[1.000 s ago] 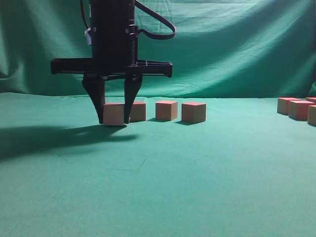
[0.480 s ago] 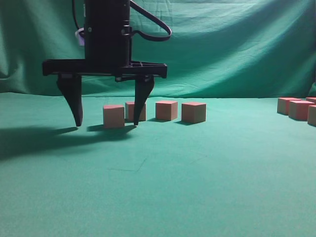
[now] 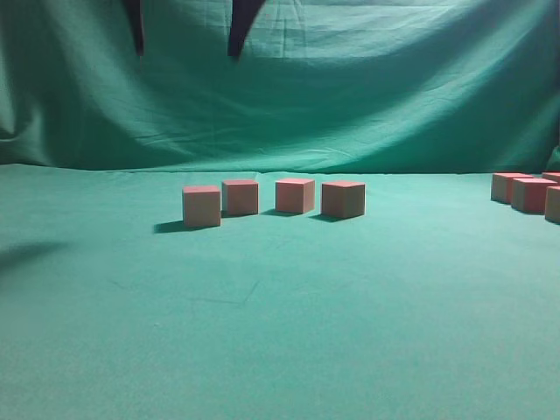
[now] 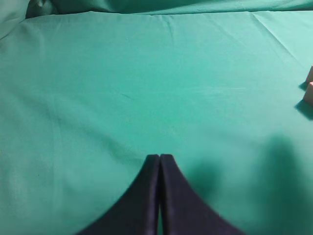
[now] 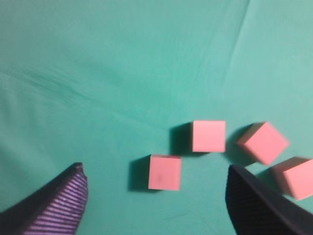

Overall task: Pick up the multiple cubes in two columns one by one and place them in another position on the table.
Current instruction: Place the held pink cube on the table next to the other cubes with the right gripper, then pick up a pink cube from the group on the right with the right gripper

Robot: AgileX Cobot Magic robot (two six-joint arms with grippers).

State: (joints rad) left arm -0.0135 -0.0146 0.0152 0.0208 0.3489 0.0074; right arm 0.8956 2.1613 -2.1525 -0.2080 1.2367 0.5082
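Note:
Four pink-topped cubes stand in a row on the green table: the left cube, a second, a third and a fourth. My right gripper is open and empty, high above the left cube, with only its finger tips showing at the top edge. In the right wrist view the open jaws frame the left cube far below, with the others beside it. My left gripper is shut and empty over bare cloth.
More cubes sit grouped at the table's far right edge. Parts of two cubes show at the right edge of the left wrist view. A wrinkled green curtain hangs behind the table.
My right gripper opened around the left cube, let it go on the table, and rose straight up until only its finger tips remain in view. The cubes have stayed put.

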